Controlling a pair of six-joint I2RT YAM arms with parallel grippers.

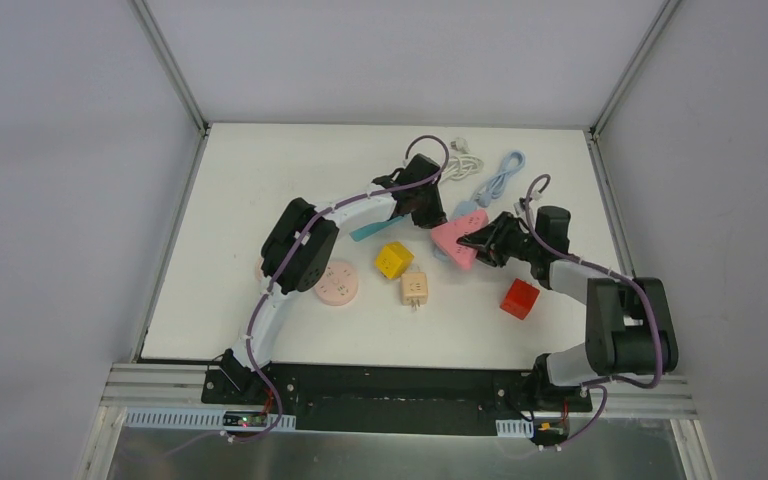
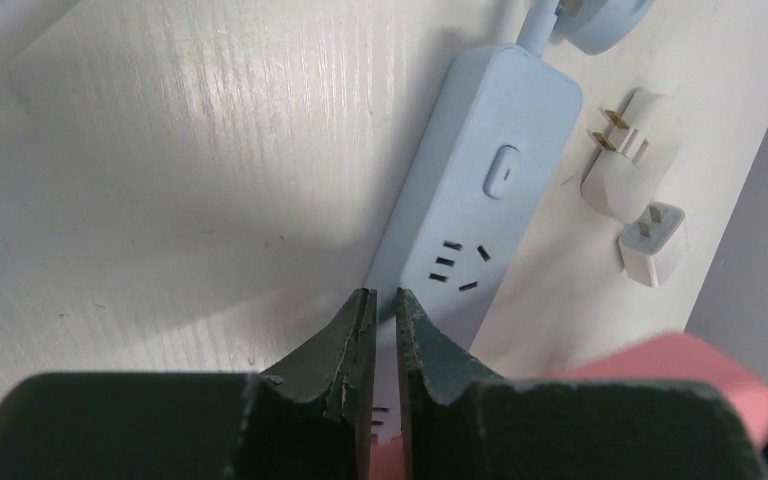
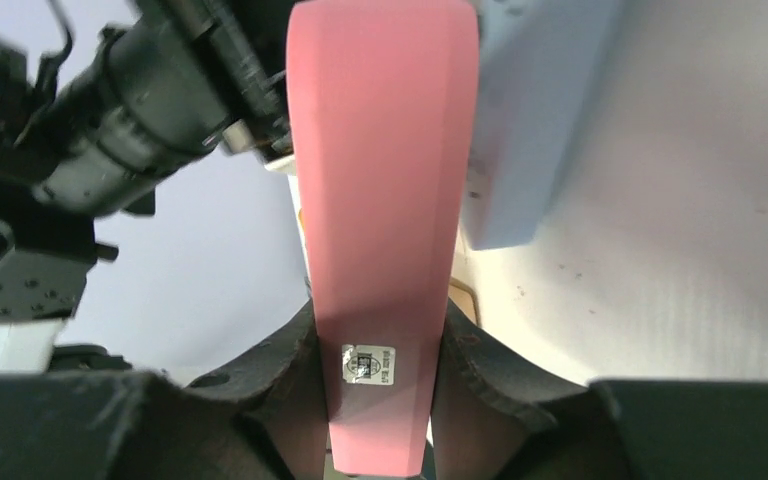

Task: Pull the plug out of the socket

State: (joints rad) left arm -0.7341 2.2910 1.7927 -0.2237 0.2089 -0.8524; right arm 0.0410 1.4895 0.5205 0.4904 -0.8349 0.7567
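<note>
A pink socket strip (image 1: pixel 452 240) is held tilted above the table's middle right. My right gripper (image 1: pixel 474 242) is shut on its end, and the fingers (image 3: pixel 305 350) press both its sides (image 3: pixel 380 150). No plug shows on it in any view. My left gripper (image 1: pixel 430 218) hovers just beyond the strip's far end, over a light blue power strip (image 2: pixel 480 190). Its jaws stand nearly together (image 2: pixel 385 295) with nothing between them. Two loose white plugs (image 2: pixel 620 165) lie beside the blue strip. The pink strip also shows at the lower right of the left wrist view (image 2: pixel 650 360).
A yellow cube adapter (image 1: pixel 394 260), a beige cube adapter (image 1: pixel 416 290), a red cube (image 1: pixel 520 298) and a round pink socket (image 1: pixel 337 283) lie on the near half. A teal piece (image 1: pixel 370 232) lies under the left arm. White (image 1: pixel 460 165) and blue (image 1: pixel 500 178) cables lie at the back.
</note>
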